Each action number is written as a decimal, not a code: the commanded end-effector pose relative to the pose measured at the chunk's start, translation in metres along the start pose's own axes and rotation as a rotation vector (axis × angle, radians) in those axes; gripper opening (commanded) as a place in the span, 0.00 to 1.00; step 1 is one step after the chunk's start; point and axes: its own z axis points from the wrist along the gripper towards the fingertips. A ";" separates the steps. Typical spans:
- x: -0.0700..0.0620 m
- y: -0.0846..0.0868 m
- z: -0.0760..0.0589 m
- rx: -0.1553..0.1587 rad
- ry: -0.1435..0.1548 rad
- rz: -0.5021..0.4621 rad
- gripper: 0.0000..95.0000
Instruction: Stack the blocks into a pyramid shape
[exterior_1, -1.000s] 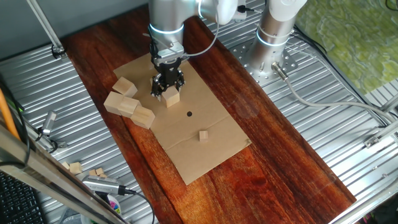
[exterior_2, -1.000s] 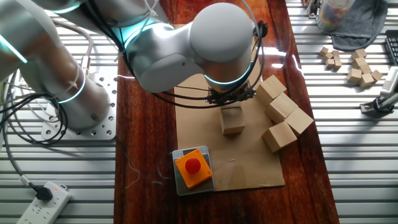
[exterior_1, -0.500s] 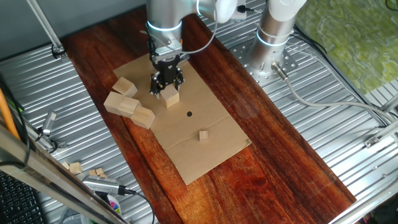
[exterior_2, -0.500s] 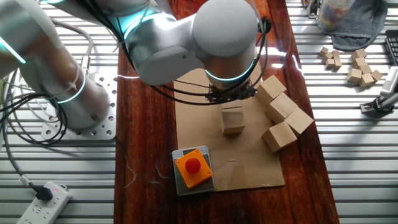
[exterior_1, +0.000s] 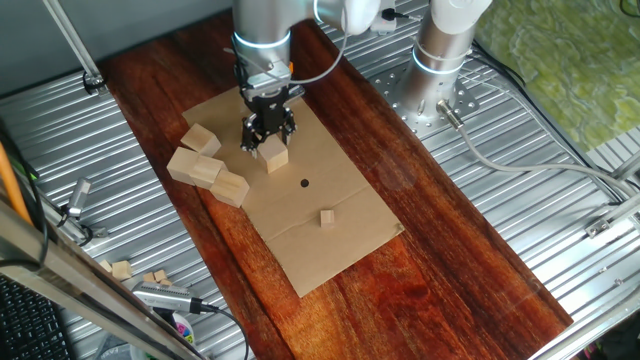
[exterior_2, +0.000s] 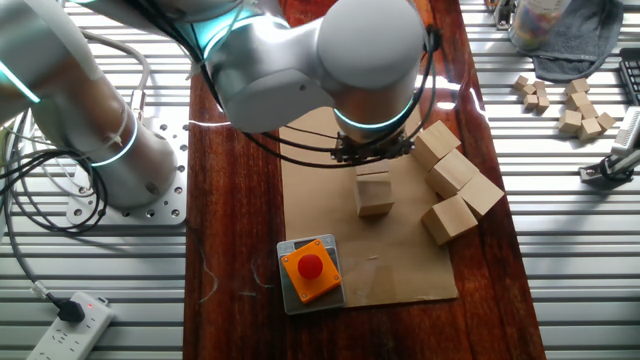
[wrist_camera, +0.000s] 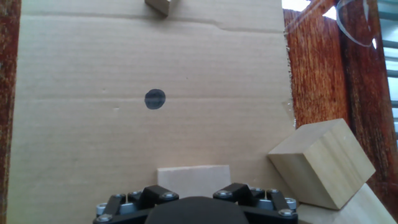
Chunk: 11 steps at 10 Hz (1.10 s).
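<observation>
**Gripper sits over two adjoining blocks on the cardboard; the other blocks lie in a loose cluster**

Your table (exterior_1: 420, 230) is a dark wood board with a cardboard sheet (exterior_1: 330, 235) laid across its middle. The arm (exterior_2: 300, 70) reaches down over the sheet's far half, toward the table's back edge. Its gripper (exterior_1: 268, 133) sits directly above two adjoining blocks (exterior_1: 276, 155) that rest on the cardboard. The fingers are spread, not pinching either block; the hand view shows only one's top edge (wrist_camera: 193, 174) just ahead of the gripper body. The other blocks (exterior_1: 205, 165) lie in a loose cluster at the sheet's left edge, touching one another, none stacked squarely. An orange box with a red button (exterior_2: 310, 270) sits at the sheet's near corner in the other fixed view. A black dot (exterior_1: 304, 183) marks the cardboard near the middle, and a tiny cube (exterior_1: 326, 217) sits beyond it.
</observation>
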 end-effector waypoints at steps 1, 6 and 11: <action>-0.001 0.000 -0.002 -0.016 -0.009 0.002 0.80; 0.003 -0.006 -0.021 -0.062 -0.019 0.017 0.80; 0.022 -0.020 -0.046 -0.054 0.095 0.306 0.40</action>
